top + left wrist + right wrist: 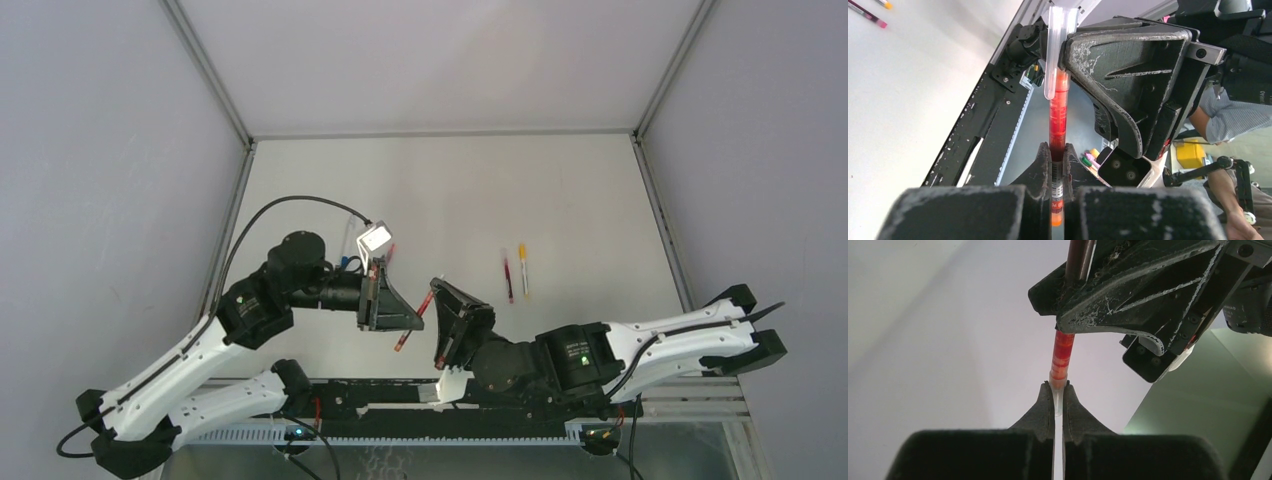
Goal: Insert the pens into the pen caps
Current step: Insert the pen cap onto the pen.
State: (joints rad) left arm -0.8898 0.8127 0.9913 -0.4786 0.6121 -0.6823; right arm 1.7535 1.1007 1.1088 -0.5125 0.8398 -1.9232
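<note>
1. Black fingers of the left gripper (1057,150), nearest in its wrist view, are clamped on the red pen (1058,117); the barrel runs straight away from the camera.
2. Over the pen's far end sits the clear cap (1054,55), in line with the barrel; we cannot tell how deep it is seated.
3. Beyond it, the right gripper (1058,387) is pinched tight on that cap and faces the left one along the same axis. We judge the coming move to be the right gripper opening to let go of the cap.
4. Farthest out on the table (450,180), a reddish pen (507,276) and a yellow-ended pen (523,270) lie side by side, nearer the right arm.
</note>
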